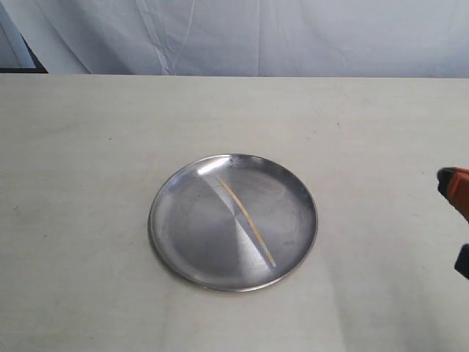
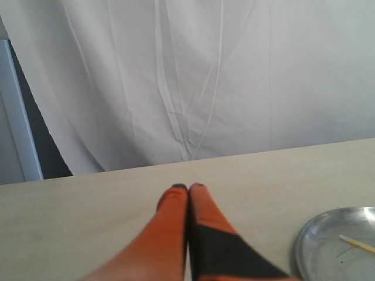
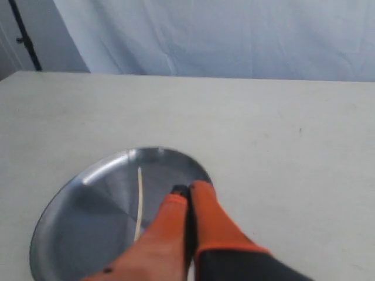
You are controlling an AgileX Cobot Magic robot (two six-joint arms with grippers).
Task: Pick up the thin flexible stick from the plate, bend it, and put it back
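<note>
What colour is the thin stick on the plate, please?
The stick is pale yellow-tan, clearest in the exterior view.

The edge of the exterior view cuts off most of the right pincer [image 1: 454,189]. In the left wrist view the plate [image 2: 327,247] and the thin flexible stick [image 2: 357,244] run out of the picture. In the right wrist view this pincer hides one end of the stick.

I can read no text, brand, number or sign anywhere here. The plate [image 1: 190,235] carries no legible mark, and neither does the table [image 1: 73,147].
</note>
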